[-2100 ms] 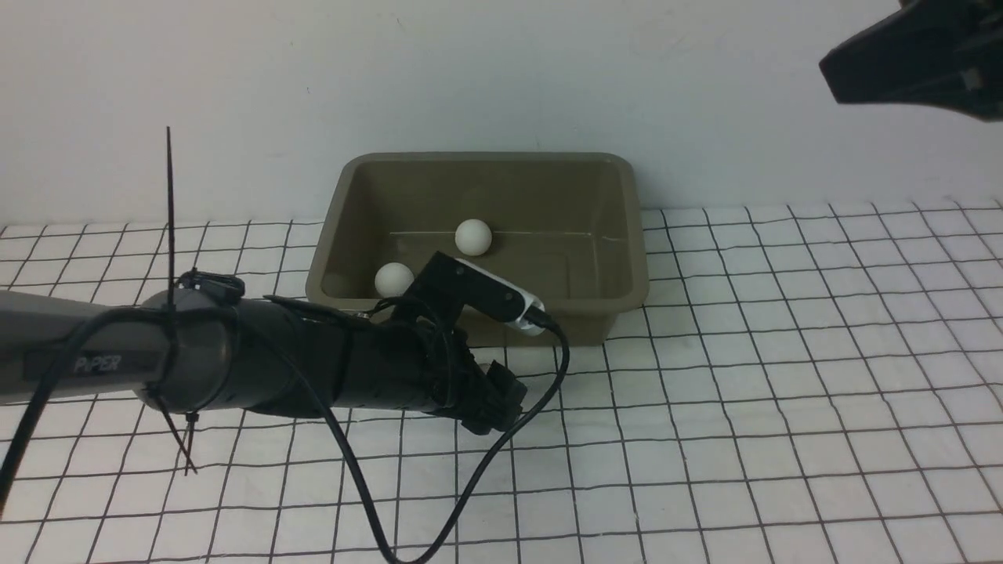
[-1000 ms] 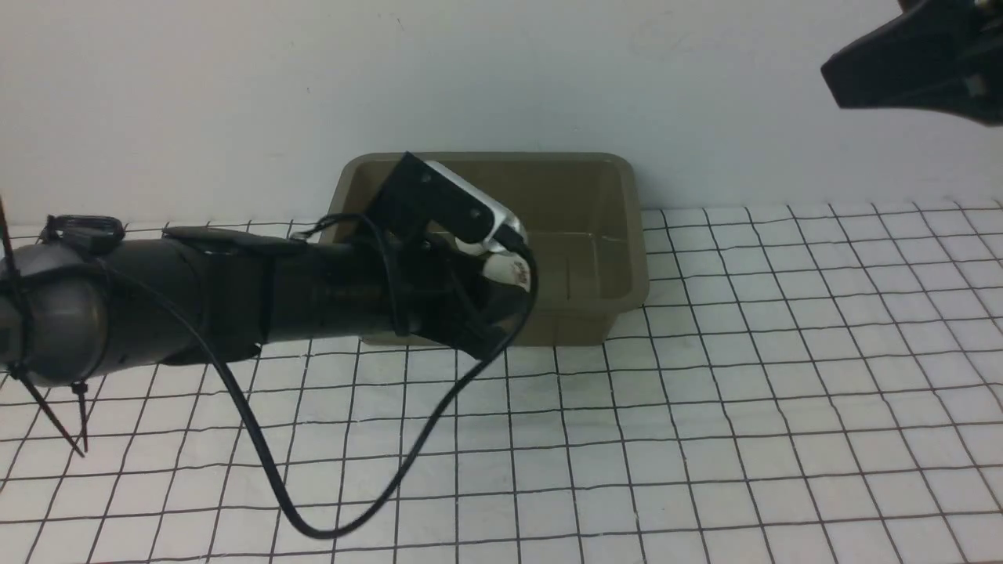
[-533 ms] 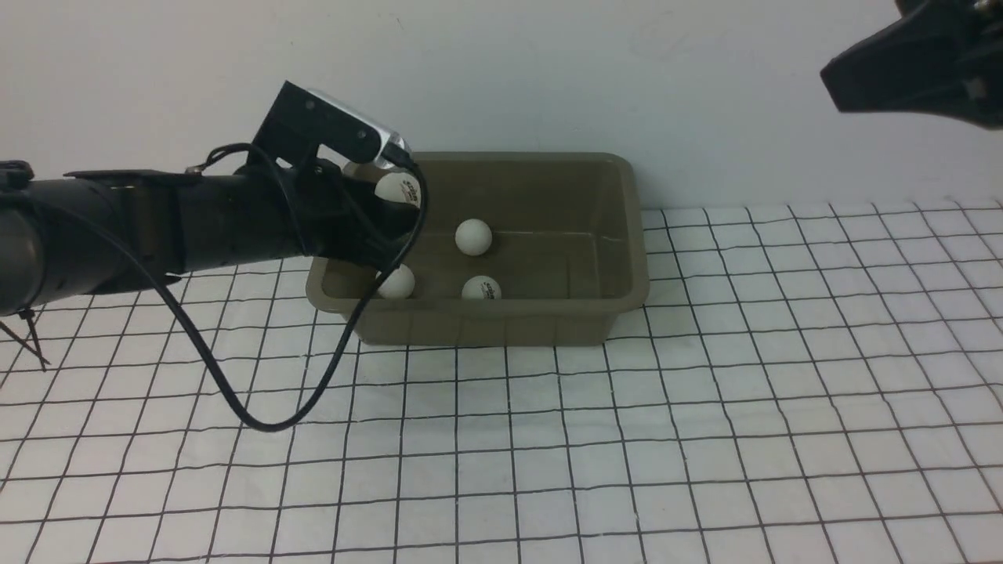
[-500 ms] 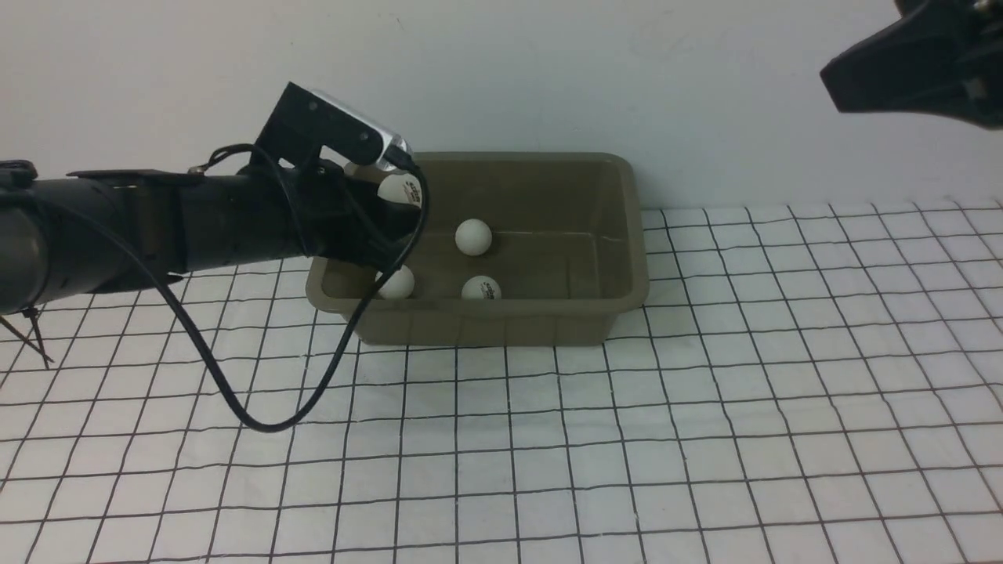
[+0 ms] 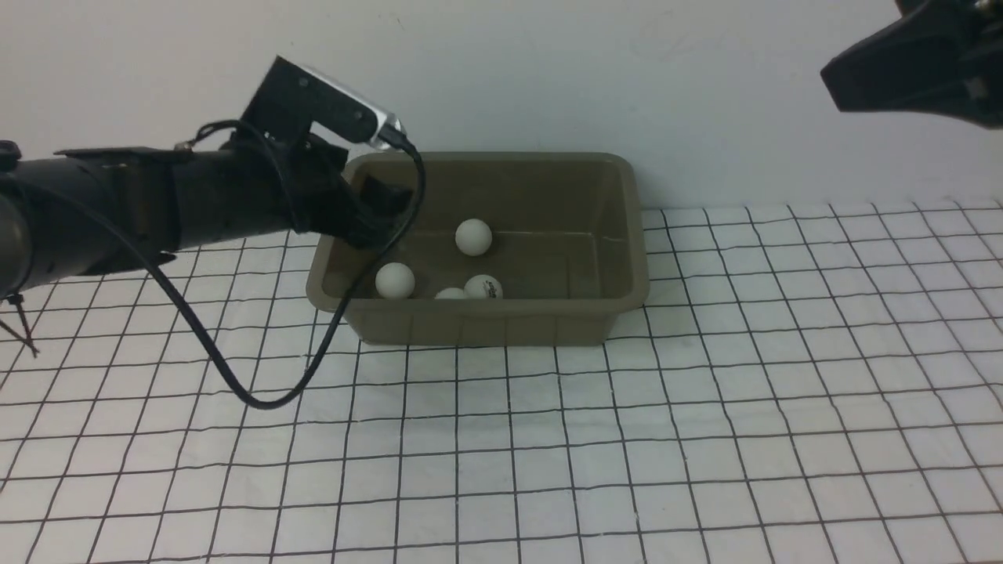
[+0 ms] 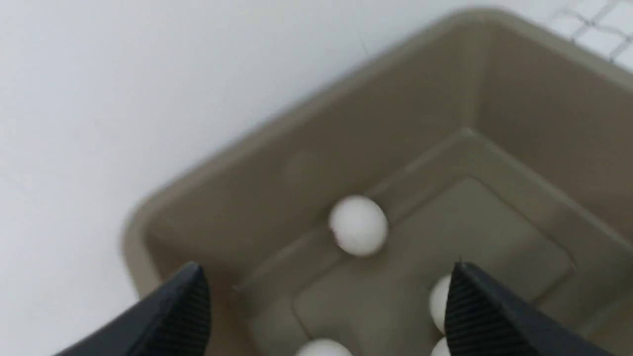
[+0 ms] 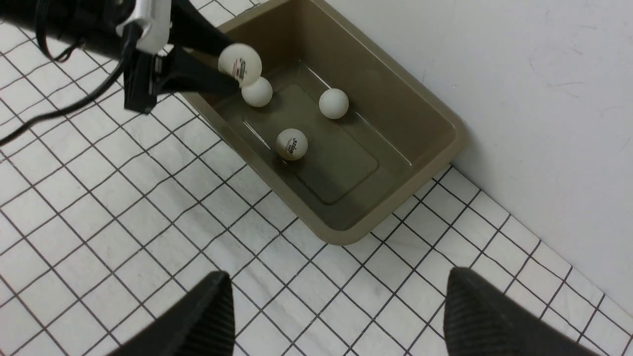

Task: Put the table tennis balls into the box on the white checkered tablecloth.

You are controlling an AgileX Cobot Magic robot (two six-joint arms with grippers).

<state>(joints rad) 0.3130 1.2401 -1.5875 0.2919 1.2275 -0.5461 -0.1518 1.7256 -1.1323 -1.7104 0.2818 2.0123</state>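
Front view: a small matte white ball (image 5: 450, 294) has just been released by the left tool (image 6: 329, 291), now opened wide, so all four visible balls are contained in the rectangular olive-grey plastic tub (image 5: 478, 323); the task seems done. The right tool (image 7: 336, 296) is held open. Round balls give no long axis; the tub's is laid left to right.

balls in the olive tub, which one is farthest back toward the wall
The plain white ball by itself near the tub's far side; the other three all lie nearer its front edge.
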